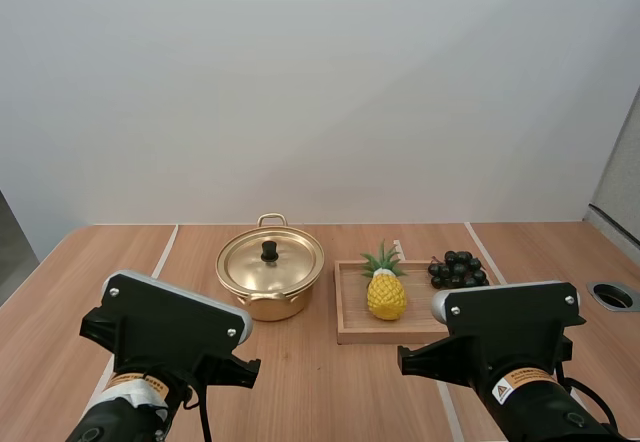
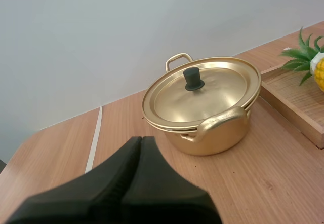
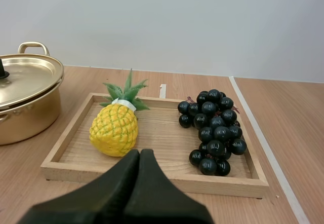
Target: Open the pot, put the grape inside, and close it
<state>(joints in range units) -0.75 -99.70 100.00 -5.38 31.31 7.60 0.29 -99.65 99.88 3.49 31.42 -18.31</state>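
On table (image 3: 298, 133), tray (image 3: 228, 186) holds grapes (image 3: 212, 130) just beyond right claw (image 3: 140, 152).

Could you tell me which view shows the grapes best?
The right wrist view: the grapes lie close and whole on the wooden tray beside the pineapple. The high view shows them small, at the tray's right end.

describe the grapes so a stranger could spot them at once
On the table, right of the gold pot, lies a wooden tray. The bunch of grapes sits in its right half, beside a yellow pineapple. It is the only dark cluster of round berries.
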